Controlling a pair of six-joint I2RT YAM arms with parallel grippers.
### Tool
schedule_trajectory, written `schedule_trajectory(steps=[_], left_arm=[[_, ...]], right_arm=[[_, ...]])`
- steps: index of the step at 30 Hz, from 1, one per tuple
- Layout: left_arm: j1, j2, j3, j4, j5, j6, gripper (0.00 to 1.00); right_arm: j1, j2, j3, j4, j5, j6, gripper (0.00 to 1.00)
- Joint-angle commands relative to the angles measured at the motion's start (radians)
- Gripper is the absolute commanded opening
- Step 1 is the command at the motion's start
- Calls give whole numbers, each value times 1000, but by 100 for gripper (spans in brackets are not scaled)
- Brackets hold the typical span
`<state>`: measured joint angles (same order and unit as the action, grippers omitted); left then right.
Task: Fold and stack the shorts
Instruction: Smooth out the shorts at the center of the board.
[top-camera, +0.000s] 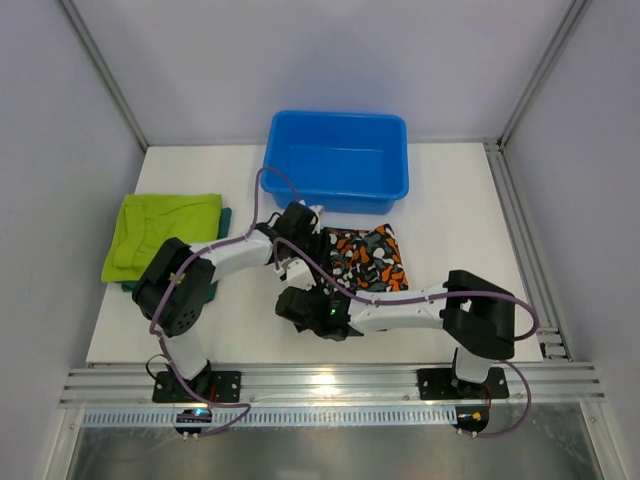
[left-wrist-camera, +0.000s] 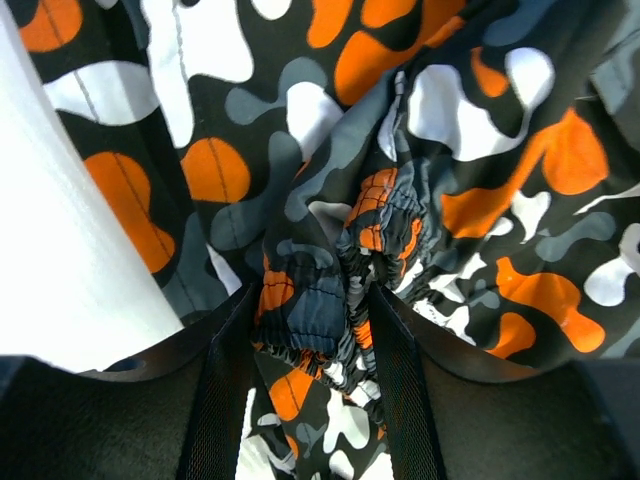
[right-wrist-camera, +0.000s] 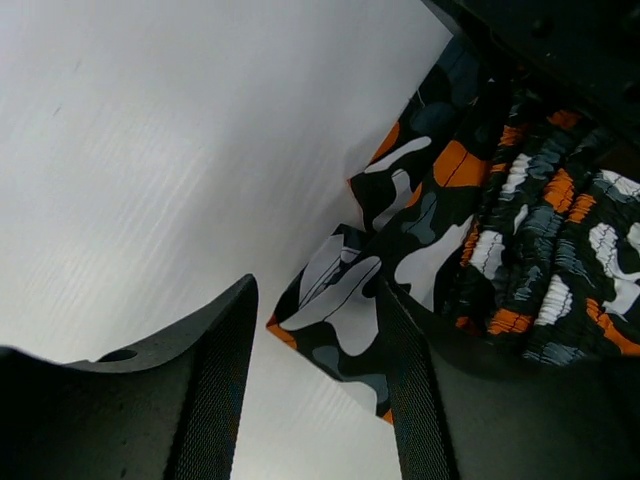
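On the white bench (top-camera: 450, 200), seen from above, the camouflage shorts (top-camera: 368, 258) lie about in the middle, just in front of the blue tub (top-camera: 335, 160), which stands at the far edge. Near the left edge the lime shorts (top-camera: 165, 235) lie folded on top of the dark teal shorts (top-camera: 226, 216), of which only a narrow border shows. The left claw (top-camera: 300, 262) is down at the left side of the camouflage shorts. The right claw (top-camera: 312, 298) is at their near left corner, close to the left one. From this height I cannot tell how the jaws of either one stand.

In the left wrist view the camouflage shorts (left-wrist-camera: 480, 180) fill nearly the whole picture, with a strip of bench (left-wrist-camera: 70, 260) at the left. The left claw (left-wrist-camera: 315, 320) has a bunched fold of the cloth at the gathered elastic waistband between its open fingers. The two black fingers (left-wrist-camera: 225, 400) stand on both sides of it, and the jaws are part open, not yet closed on the fabric.

In the right wrist view the right claw (right-wrist-camera: 318, 290) is wide, with nothing pinched. A flat corner of the camouflage shorts (right-wrist-camera: 430, 210) lies on the bench (right-wrist-camera: 150, 150) and reaches into the gap. It comes up to the right-hand finger (right-wrist-camera: 410, 390) and stays apart from the other finger. The wrinkled waistband is at the right edge of the picture.
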<state>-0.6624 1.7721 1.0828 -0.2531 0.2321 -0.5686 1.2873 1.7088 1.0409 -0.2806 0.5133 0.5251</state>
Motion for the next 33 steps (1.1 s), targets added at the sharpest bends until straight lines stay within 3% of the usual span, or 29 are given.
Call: schedule_trajectory(steps=[1, 4, 8, 9, 13, 16, 19, 20, 22, 33], left_arm=[[1, 1, 28, -21, 9, 4, 49], [3, -13, 31, -34, 3, 9, 50], [1, -26, 49, -61, -13, 16, 50], [1, -30, 52, -69, -16, 22, 50], [1, -19, 74, -77, -13, 33, 46], [3, -4, 83, -65, 15, 38, 37], [4, 7, 88, -46, 38, 38, 18], [4, 16, 91, -40, 41, 42, 7], [6, 27, 104, -37, 50, 49, 0], [27, 127, 213, -74, 12, 96, 0]], right_arm=[[4, 38, 57, 26, 125, 21, 54], [4, 93, 80, -2, 145, 39, 53], [6, 118, 67, -15, 122, 81, 39], [9, 112, 58, -11, 117, 87, 30], [9, 104, 15, -11, 96, 111, 20], [10, 94, -7, -2, 77, 124, 15], [14, 81, -25, 11, 64, 131, 11], [15, 81, -28, 14, 60, 131, 10], [18, 78, -30, 8, 57, 131, 7], [72, 75, -28, -12, 48, 151, 4]])
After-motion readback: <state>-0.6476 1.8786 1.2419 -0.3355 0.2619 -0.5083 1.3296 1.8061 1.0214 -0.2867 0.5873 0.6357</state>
